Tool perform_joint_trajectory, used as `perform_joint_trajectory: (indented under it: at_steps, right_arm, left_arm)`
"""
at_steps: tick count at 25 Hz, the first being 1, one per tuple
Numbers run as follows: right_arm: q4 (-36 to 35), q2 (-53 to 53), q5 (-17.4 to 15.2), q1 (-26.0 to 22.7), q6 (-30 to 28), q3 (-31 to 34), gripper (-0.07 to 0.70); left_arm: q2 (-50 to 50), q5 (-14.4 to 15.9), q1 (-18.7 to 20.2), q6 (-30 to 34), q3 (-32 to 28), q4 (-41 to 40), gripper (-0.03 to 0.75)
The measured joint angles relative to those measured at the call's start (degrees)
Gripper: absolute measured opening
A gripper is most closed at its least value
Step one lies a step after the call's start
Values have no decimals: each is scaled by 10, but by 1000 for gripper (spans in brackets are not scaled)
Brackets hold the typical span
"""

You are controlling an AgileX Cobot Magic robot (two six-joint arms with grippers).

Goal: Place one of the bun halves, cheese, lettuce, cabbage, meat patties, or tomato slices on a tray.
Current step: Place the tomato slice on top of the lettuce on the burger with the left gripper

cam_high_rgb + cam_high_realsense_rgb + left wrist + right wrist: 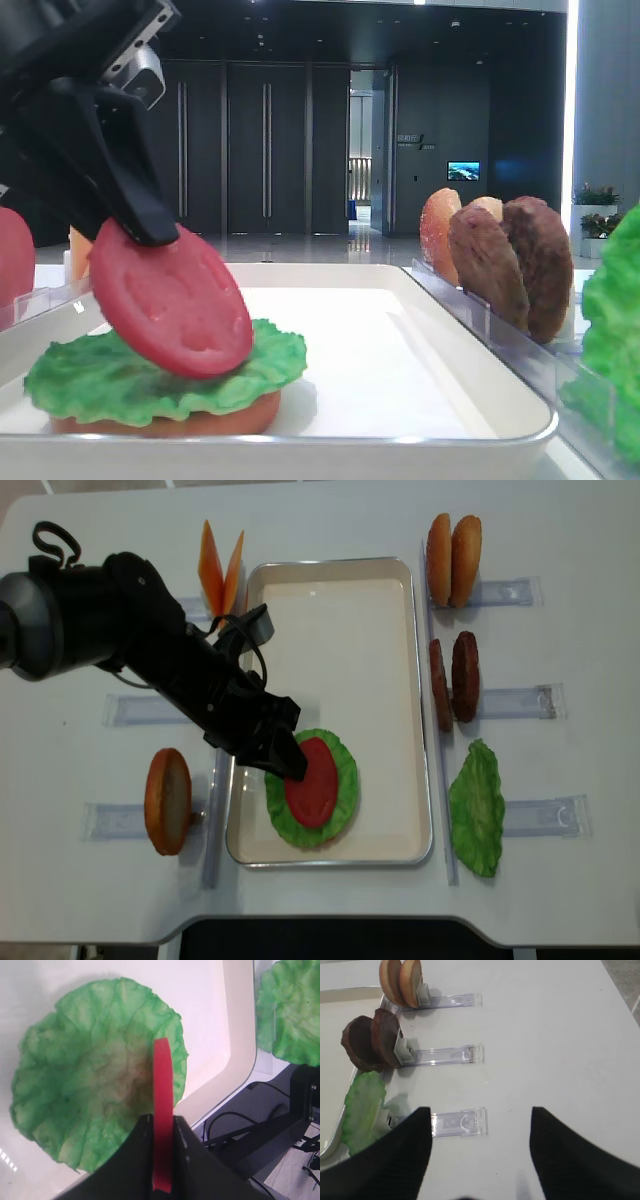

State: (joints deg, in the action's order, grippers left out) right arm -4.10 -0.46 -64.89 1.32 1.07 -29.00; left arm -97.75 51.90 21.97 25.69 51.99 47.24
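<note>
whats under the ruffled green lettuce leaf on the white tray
An orange-tan bun half lies under the ruffled green lettuce leaf, resting on the white tray; only its lower edge shows. From above the leaf hides it completely.

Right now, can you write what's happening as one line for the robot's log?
left gripper: shut on tomato slice | tomato slice: tilted, over lettuce | lettuce: on bun half, in tray | right gripper: open, holding nothing

Matte black left arm [120, 630], bulky and rounded, wrapped in a dark cover. Looped black cable [52, 542] at the shoulder end. Small silver-grey camera block [145, 72] near the wrist. Left gripper [290, 763]: flat black tapering fingers [135, 205]. Right gripper [480, 1155]: two broad black fingers [570, 1160], finely ribbed.
</note>
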Motion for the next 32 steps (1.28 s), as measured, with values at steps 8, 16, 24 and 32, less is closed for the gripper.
perform_joint_trajectory:
  at_steps: [8,16,24,32]
  right_arm:
    - [0,0,0,0,0,0,413]
    - [0,0,0,0,0,0,413]
    - [0,0,0,0,0,0,413]
    - [0,0,0,0,0,0,413]
  left_arm:
    - [0,-2,0,-4,0,-27,66]
    - [0,-2,0,-25,0,-52,90]
    - [0,-2,-6,-44,0,-81,249]
    - [9,-3,-34,-70,0,-132,267]
